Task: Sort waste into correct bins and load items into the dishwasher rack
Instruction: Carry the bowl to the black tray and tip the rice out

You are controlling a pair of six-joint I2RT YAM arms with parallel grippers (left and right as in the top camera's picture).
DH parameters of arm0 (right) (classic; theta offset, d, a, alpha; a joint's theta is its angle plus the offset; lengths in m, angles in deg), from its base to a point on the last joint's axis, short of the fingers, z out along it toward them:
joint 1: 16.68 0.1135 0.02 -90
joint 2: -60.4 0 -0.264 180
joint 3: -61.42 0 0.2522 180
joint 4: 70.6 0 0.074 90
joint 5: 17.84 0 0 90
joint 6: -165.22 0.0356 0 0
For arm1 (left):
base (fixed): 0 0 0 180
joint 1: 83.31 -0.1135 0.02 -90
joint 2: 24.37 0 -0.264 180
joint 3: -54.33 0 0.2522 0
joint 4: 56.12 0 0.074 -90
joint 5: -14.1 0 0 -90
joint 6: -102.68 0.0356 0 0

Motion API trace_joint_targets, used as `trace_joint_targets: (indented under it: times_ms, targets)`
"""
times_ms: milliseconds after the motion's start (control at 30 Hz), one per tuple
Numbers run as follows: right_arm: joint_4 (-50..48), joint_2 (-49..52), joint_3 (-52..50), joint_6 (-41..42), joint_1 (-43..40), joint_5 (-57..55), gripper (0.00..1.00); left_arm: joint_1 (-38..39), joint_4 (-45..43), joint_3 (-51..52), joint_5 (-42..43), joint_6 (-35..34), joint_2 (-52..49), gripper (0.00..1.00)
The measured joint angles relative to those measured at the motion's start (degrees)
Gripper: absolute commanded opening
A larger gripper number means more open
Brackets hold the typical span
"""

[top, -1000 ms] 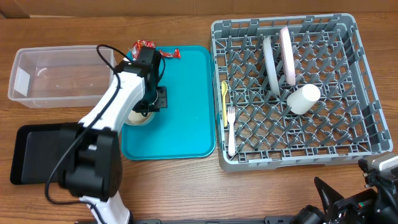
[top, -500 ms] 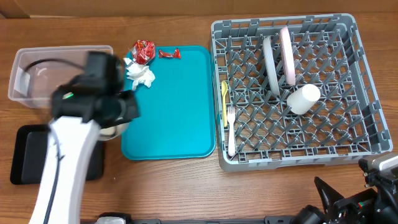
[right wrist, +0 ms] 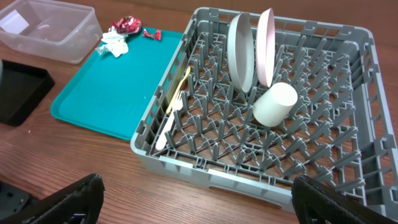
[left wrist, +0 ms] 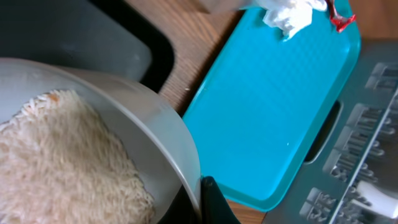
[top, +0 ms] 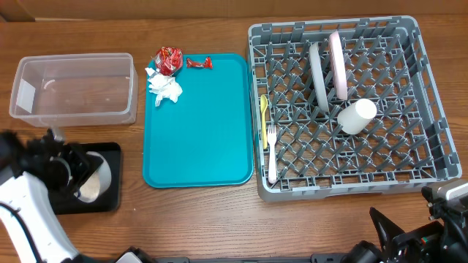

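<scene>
My left gripper (left wrist: 202,200) is shut on the rim of the small cream bowl (left wrist: 163,127), which is tilted and holds white rice grains (left wrist: 56,162). In the overhead view the bowl (top: 93,187) hangs over the black tray (top: 110,155) at the front left. A crumpled napkin (top: 164,88) and red wrappers (top: 168,60) lie at the far end of the teal tray (top: 197,131). The clear tub (top: 73,91) stands at the back left. The rack (top: 351,168) holds two upright plates (top: 319,77), a cup (top: 357,115), a yellow spoon (top: 264,113) and a white fork (top: 271,150). My right gripper (right wrist: 208,205) is open in front of the rack (right wrist: 249,171).
Bare wooden table runs along the front edge between the black tray and the right arm. The teal tray's near half holds nothing. A cardboard wall lines the back edge.
My left arm has carried the bowl off the teal tray, leftward and toward the front, to above the black tray. The right arm has not moved.
</scene>
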Motion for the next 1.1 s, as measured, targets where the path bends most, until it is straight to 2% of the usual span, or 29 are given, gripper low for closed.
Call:
trace_joint_targets:
  times_ms: [200,333,533,700,1100]
  targets:
    - [-0.02,0.00,0.00,-0.02,0.00,0.00,1.00,-13.22,-16.26,12.41,12.68,6.05,-4.00,0.04]
    - [0.00,0.00,0.00,-0.02,0.00,0.00,1.00,-16.37,-17.77,16.48,28.68,14.73,-6.23,0.04]
    - [0.00,0.00,0.00,0.00,0.00,0.00,1.00,-16.41,-18.40,16.57,43.10,21.86,-8.02,0.05]
    - [0.02,0.00,0.00,-0.02,0.00,0.00,1.00,-17.46,-18.75,16.57,47.47,23.30,-8.04,0.04]
    - [-0.02,0.00,0.00,0.00,0.00,0.00,1.00,-18.05,-18.38,16.57,47.28,23.52,-8.28,0.04]
